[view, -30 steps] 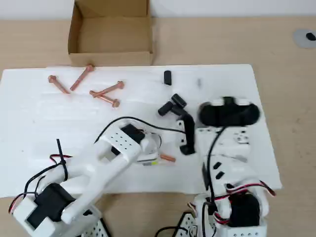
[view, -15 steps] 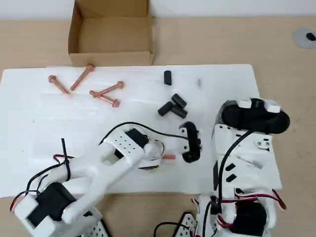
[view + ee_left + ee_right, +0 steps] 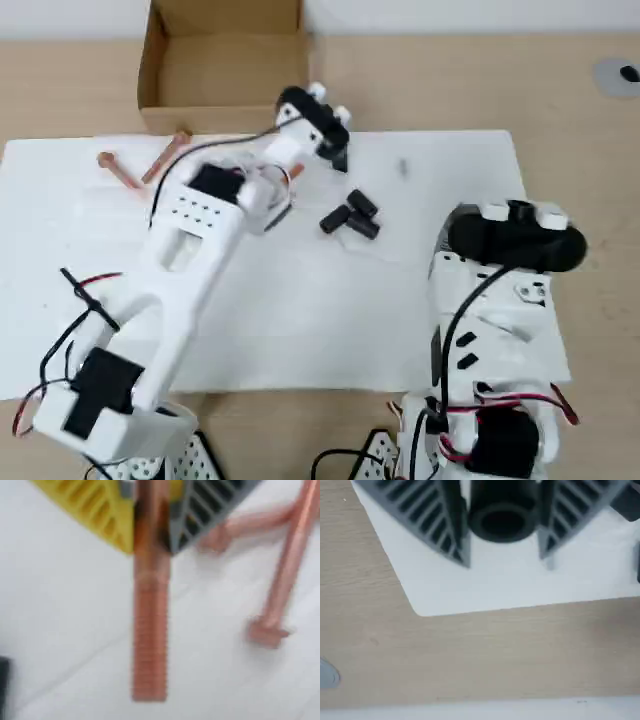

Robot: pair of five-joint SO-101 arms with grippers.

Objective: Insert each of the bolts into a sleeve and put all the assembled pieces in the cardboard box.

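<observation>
the left gripper (image 3: 150,535) is clamped on a copper bolt (image 3: 149,630). one yellow ribbed finger and one grey ribbed finger press against its smooth shank, and the threaded end sticks out past the fingertips above the white foam sheet (image 3: 65,620). two loose bolts (image 3: 287,575) with the same copper sheen and flat heads lie near it on the sheet. from above, this arm stretches across the sheet towards the open cardboard box (image 3: 222,120), which stands on the wooden table (image 3: 450,90) at the sheet's far edge. the right gripper (image 3: 504,540) pinches a matte black cylindrical sleeve (image 3: 502,515), bore facing the camera, over a sheet corner where bare wood begins. a cluster of sleeves (image 3: 350,218) lies mid-sheet with open foam around it.
</observation>
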